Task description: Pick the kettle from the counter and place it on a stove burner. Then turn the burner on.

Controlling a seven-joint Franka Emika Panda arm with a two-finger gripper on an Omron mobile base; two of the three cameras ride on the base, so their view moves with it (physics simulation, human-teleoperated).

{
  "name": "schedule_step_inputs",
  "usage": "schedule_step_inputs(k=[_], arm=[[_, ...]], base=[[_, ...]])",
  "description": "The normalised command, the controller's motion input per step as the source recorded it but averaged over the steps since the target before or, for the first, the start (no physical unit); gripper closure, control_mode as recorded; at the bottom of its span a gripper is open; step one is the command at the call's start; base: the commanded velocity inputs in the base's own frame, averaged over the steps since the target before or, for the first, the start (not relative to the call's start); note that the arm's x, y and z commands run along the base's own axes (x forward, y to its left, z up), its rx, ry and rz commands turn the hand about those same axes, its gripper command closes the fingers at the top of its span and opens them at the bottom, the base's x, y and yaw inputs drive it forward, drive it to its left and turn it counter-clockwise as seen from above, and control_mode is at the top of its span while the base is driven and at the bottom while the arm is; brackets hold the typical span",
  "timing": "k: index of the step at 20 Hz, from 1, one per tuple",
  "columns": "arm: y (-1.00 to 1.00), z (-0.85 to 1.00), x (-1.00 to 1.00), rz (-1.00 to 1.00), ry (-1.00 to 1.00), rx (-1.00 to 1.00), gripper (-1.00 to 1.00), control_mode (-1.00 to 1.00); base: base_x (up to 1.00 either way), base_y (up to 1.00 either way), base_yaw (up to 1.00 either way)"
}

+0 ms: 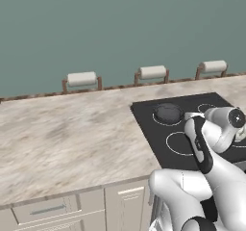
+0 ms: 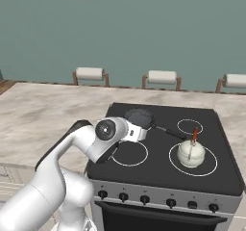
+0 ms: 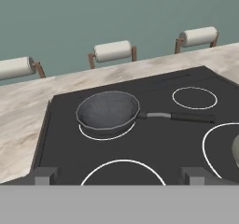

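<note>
From the left base view I'm seeing the arm (image 1: 211,143) leaning over the cooktop (image 1: 149,124), the pan (image 1: 168,112) sitting on a back ring. In the right base view the kettle (image 2: 191,153) is sitting inside the burner (image 2: 211,166), front right, off the counter (image 2: 43,109). In the hand view my hand (image 3: 119,175) is hanging wide, gripping nothing.
</note>
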Motion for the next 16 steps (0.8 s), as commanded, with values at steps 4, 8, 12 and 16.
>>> schedule_step_inputs(k=[4, 8, 12, 16], arm=[[0.0, 0.0, 0.0, 0.0, 0.0, 0.0, -1.0, 1.0], [0.0, 0.0, 0.0, 0.0, 0.0, 0.0, -1.0, 1.0], [0.0, 0.0, 0.0, 0.0, 0.0, 0.0, -1.0, 1.0], [0.0, 0.0, 0.0, 0.0, 0.0, 0.0, -1.0, 1.0]], base=[[-0.16, 0.0, 0.05], [-0.29, 0.0, 0.03], [-0.41, 0.0, 0.0], [-0.37, 0.0, 0.0]])
